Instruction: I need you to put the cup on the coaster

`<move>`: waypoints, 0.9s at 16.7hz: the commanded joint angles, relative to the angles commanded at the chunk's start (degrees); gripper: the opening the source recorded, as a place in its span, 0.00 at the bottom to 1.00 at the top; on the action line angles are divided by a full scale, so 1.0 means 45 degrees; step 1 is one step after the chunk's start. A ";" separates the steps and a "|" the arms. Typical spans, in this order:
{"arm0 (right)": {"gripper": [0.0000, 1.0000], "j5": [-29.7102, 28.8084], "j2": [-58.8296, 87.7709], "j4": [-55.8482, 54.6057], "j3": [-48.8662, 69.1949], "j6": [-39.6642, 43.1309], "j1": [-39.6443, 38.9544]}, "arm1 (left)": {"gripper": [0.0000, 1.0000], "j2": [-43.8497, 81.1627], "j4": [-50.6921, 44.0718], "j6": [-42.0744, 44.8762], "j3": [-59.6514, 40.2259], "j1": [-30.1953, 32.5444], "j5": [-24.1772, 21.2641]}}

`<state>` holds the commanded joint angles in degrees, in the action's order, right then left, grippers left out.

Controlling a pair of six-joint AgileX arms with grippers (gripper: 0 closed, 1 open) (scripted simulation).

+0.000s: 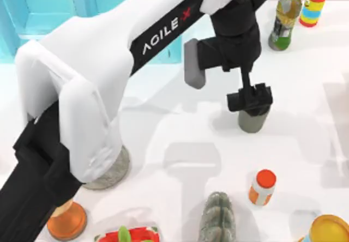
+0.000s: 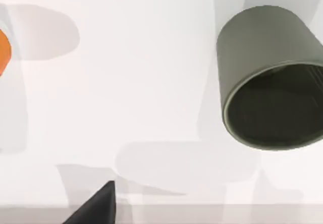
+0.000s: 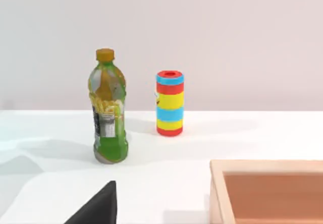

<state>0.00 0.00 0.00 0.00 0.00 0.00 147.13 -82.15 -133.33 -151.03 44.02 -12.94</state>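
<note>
Left hand (image 1: pixel 250 97) seemingly atop cup (image 1: pixel 252 120)

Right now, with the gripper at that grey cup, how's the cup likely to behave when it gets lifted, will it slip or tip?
The cup looks rigid, smooth and handleless, so it might slip in the left gripper unless squeezed firmly. It is hollow, as the left wrist view shows, so probably light. Standing upright on the table, a sideways nudge could tip it, and then it would roll.

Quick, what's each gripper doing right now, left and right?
Left gripper: above the cup; open or shut cannot be told.
Right gripper: cannot be told.
</note>
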 joint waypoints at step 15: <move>1.00 0.0000 0.0000 0.0000 0.0000 0.0000 0.0000 | 0.85 0.0604 0.4229 -0.0517 0.3508 0.0529 0.0089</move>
<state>0.00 0.00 0.00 0.00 0.00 0.00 149.85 -63.12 -135.66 -135.24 46.40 -12.54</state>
